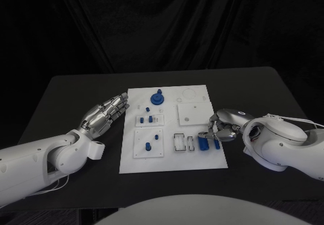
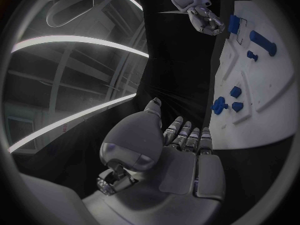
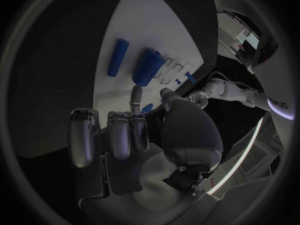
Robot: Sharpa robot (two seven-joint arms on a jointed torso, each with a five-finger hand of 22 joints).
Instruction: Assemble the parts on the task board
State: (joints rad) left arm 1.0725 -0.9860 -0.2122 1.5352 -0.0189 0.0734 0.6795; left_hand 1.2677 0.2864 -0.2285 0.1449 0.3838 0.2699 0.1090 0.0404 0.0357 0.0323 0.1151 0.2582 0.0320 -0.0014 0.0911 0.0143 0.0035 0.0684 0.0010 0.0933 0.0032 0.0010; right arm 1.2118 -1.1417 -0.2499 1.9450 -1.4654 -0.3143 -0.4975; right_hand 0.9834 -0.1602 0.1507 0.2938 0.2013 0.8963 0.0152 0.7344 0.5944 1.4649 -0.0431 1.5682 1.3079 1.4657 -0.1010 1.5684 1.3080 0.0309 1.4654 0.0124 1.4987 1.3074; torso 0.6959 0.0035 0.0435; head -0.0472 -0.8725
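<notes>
At centre of the black surface [image 1: 74, 93] lies the white task board [image 1: 172, 154], carrying small blue parts: a round gear-like piece [image 1: 157, 98] near its far edge, short pegs [image 1: 146, 120] in a recessed panel on its left half, two more pegs [image 1: 151, 142] in the panel nearer the robot, and two long cylinders [image 1: 210, 143] at its right edge. Over those cylinders hovers the right hand [image 1: 221, 131], fingers curled downward, apparently grasping nothing; contact cannot be told. Beside the board's left edge rests the left hand [image 1: 105, 114], released, fingers extended and holding nothing.
</notes>
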